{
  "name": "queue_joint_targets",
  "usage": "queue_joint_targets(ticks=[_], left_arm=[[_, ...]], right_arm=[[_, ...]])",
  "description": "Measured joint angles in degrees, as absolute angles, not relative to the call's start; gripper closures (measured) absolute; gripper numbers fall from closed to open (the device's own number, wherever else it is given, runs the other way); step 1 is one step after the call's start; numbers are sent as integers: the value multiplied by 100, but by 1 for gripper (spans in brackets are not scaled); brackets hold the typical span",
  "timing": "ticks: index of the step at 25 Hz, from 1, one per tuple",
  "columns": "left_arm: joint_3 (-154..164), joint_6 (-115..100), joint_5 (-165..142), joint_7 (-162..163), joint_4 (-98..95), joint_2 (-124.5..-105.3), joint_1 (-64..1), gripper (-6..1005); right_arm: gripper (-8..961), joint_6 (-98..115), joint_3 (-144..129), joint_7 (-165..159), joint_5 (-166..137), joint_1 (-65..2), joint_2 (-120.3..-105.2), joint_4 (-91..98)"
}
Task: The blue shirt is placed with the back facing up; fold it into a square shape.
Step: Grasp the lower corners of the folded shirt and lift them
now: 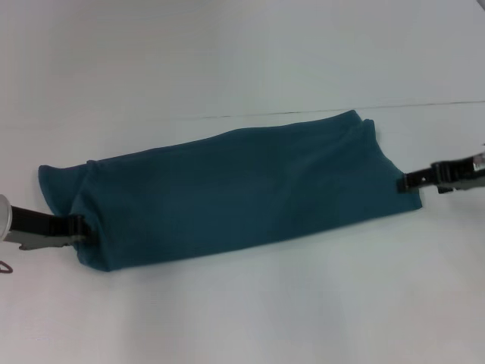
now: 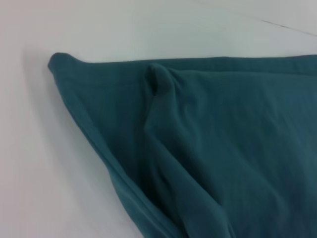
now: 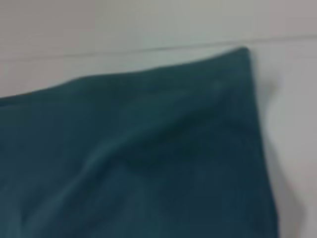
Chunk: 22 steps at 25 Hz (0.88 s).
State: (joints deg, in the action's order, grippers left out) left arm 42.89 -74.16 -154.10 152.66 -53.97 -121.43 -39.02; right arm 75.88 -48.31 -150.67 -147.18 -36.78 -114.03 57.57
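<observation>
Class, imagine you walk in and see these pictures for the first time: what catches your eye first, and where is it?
The blue shirt stands out first: folded into a long band, it lies slantwise across the middle of the white table. Next come the two dark hands at its short ends, the left hand at the nearer end and the right hand at the farther end. Whether either one grips the cloth cannot be told.
</observation>
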Motion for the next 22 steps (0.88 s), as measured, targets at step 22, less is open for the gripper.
queue_joint_targets(ticks=[22], left_arm=[[4289, -7436, -15407, 15153, -5387, -12178, -3859, 895]], right_arm=[[49, 6151, -4727, -14935, -14782, -3689, -11571, 4630]])
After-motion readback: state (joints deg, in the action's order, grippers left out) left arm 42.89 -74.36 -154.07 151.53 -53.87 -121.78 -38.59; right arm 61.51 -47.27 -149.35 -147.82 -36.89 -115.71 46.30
